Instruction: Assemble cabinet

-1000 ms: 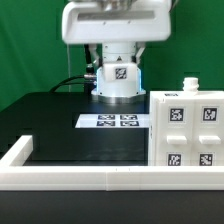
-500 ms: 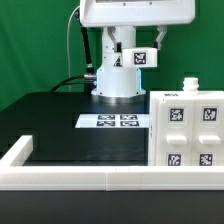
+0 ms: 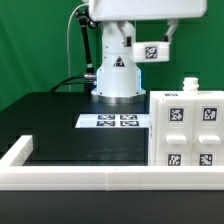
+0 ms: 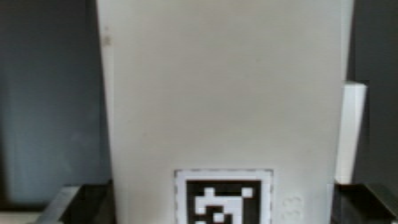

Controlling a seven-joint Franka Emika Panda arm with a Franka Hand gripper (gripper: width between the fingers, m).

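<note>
Cabinet (image 3: pixel 188 128) stands at the exterior view's right; white tagged panel (image 4: pixel 222 90) fills the wrist view; gripper (image 4: pixel 222 198) state unclear.

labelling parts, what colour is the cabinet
Cabinet: white, black-and-white square tags; best in exterior view.

black table (image 3: pixel 50 120) | marker board (image 3: pixel 116 121) flat mid-table | cabinet (image 3: pixel 187 135) exterior view's right | white border rail (image 3: pixel 80 178) front edge
</note>
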